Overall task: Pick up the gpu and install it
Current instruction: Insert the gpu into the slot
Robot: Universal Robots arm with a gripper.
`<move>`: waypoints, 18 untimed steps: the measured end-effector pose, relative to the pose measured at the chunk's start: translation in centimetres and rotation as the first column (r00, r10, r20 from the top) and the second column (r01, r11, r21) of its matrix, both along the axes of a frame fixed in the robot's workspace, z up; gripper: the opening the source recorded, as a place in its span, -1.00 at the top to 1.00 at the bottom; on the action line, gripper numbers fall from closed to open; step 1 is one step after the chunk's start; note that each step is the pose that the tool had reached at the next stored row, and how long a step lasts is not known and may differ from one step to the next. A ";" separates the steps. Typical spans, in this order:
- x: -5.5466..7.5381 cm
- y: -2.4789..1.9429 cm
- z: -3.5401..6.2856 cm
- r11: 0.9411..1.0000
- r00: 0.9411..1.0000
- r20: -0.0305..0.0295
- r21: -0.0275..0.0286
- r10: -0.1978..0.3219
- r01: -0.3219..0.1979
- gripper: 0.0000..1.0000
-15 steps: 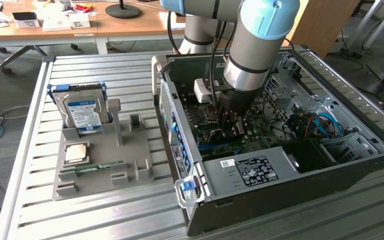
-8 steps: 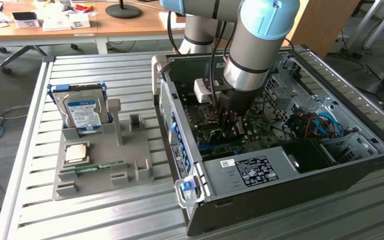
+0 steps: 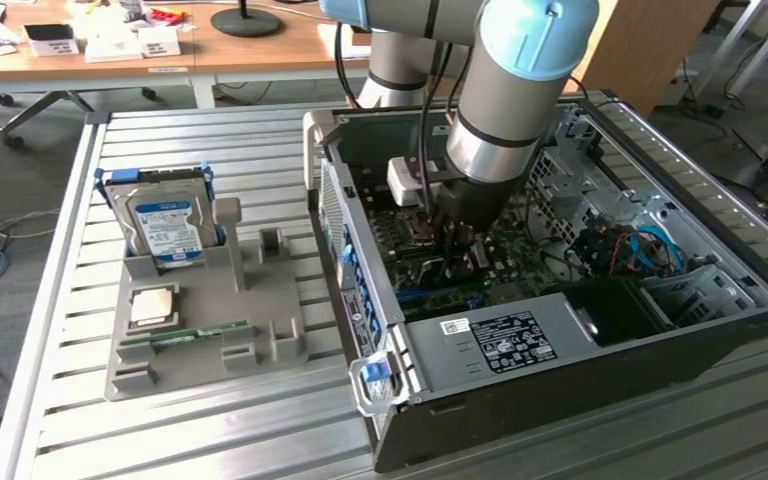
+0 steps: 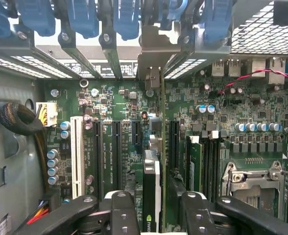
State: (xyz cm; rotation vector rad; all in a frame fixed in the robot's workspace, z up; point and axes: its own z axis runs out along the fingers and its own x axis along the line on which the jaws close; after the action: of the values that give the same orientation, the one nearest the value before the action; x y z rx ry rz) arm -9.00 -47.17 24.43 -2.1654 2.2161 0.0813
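Observation:
In the wrist view the gpu (image 4: 152, 188) stands on edge over the motherboard (image 4: 114, 103). Its black cooler faces one finger, and its silver end bracket (image 4: 151, 66) reaches the case's rear slot openings. My gripper (image 4: 157, 213) straddles the card, one black finger (image 4: 122, 213) on each side, part open and clear of it. The card's lower edge sits in line with a long black expansion slot; I cannot tell whether it is fully seated. In the exterior view my gripper (image 3: 458, 245) reaches deep into the open computer case (image 3: 357, 250), hiding the card.
The grey parts holder (image 3: 271, 335) on the exterior view's left carries the silver hard drive (image 3: 164, 225), a processor chip (image 3: 153, 305) and the thin memory stick (image 3: 204, 333). Blue slot latches (image 4: 127, 19), a white slot (image 4: 76, 156) and the processor socket (image 4: 252, 174) surround the card.

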 end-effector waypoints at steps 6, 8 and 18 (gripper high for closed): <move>0.0 0.11 0.82 1.000 1.000 0.000 0.000 0.000 0.000 0.19; 0.0 0.11 0.94 1.000 1.000 0.000 0.000 0.000 0.000 0.19; 0.0 0.11 0.94 1.000 1.000 0.000 0.000 0.000 0.000 0.19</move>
State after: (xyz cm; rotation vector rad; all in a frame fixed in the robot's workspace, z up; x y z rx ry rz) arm -9.00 -47.06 25.37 -2.1653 2.2161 0.0813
